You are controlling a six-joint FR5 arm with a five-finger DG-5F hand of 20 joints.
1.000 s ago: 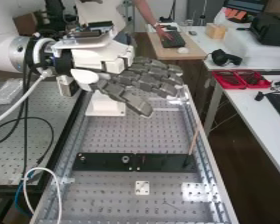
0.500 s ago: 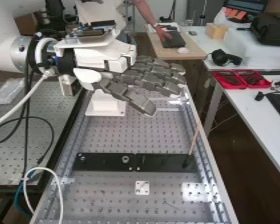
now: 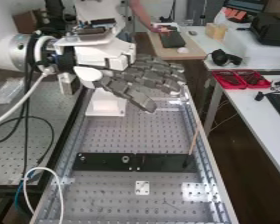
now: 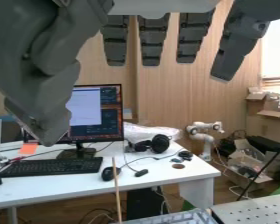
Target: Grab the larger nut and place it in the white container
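Evidently, the hand (image 3: 132, 94) has loose, released fingers. The far white container (image 3: 105, 108) looks stiff, light; best gripped by opposite sides.

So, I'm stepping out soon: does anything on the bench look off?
In the high view, a thin stick stands at a slant by the right end of the flat black bar, and a white cable loops loosely onto the bench at its near left, where it might snag.

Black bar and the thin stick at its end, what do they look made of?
The black bar could be painted metal or plastic: its face is dark, even and mostly matte. The thin stick looks like bare wood, from its plain tan colour, though plastic isn't ruled out.
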